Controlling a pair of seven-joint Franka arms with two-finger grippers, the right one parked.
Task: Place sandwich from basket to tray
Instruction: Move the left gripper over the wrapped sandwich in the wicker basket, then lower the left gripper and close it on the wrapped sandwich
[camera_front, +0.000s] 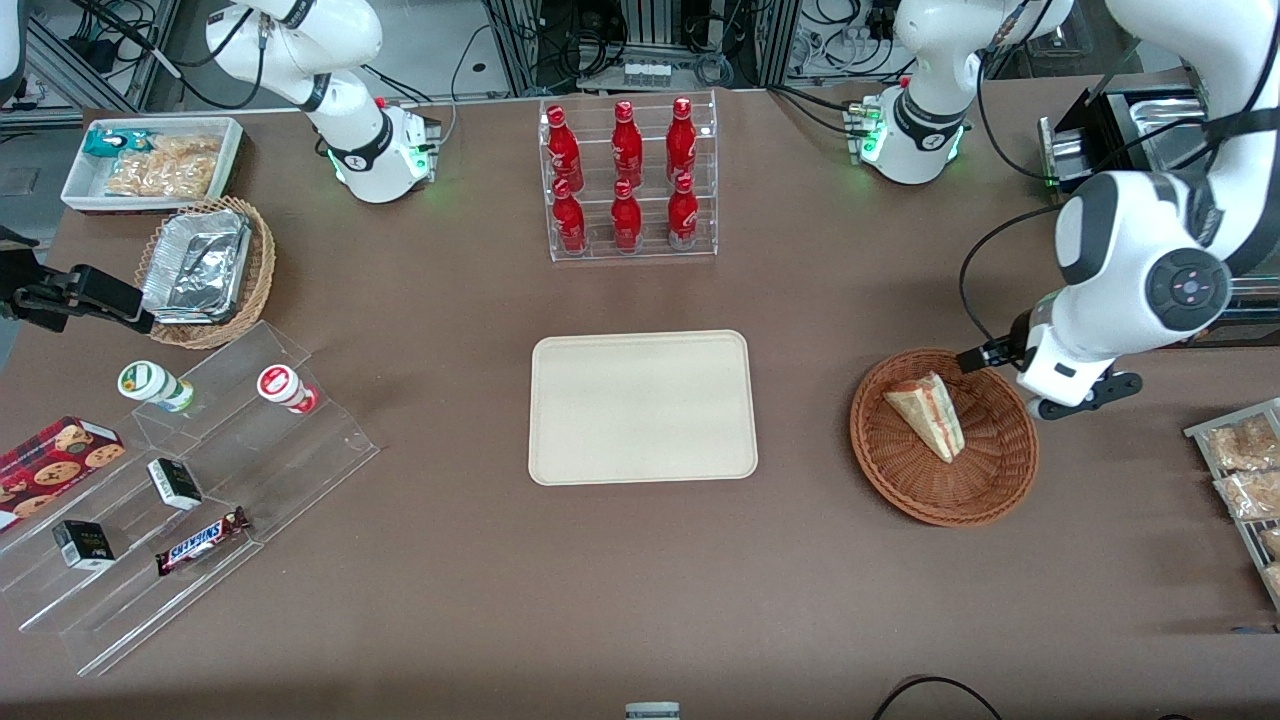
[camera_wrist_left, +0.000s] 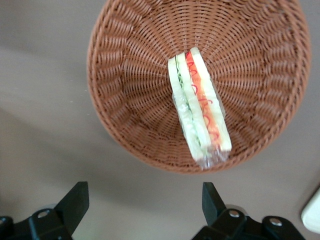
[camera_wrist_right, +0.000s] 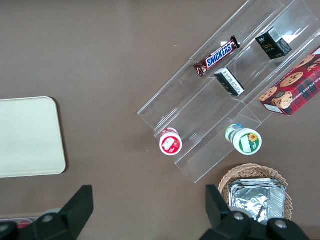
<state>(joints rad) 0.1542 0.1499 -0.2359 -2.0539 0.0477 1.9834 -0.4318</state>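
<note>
My gripper (camera_wrist_left: 142, 205) hangs above the table just beside the basket (camera_front: 985, 490), at the basket's edge toward my end of the table. Its fingers (camera_wrist_left: 75, 200) are spread wide apart with nothing between them, and below them I see the basket and bare brown table (camera_front: 480, 590).

The sandwich (camera_front: 926, 412) lies in the basket on its side, its wrapped point reaching toward the rim. From my wrist camera its cut face shows plainly (camera_wrist_left: 199, 107): pale bread with green and red layers under clear wrap, which bunches at the end nearest my fingers. I am not touching it.

The tray (camera_front: 642, 407) sits flat mid-table, well apart from the basket, toward the parked arm's end. A rack of red bottles (camera_front: 627, 177) stands farther from the front camera than the tray.
</note>
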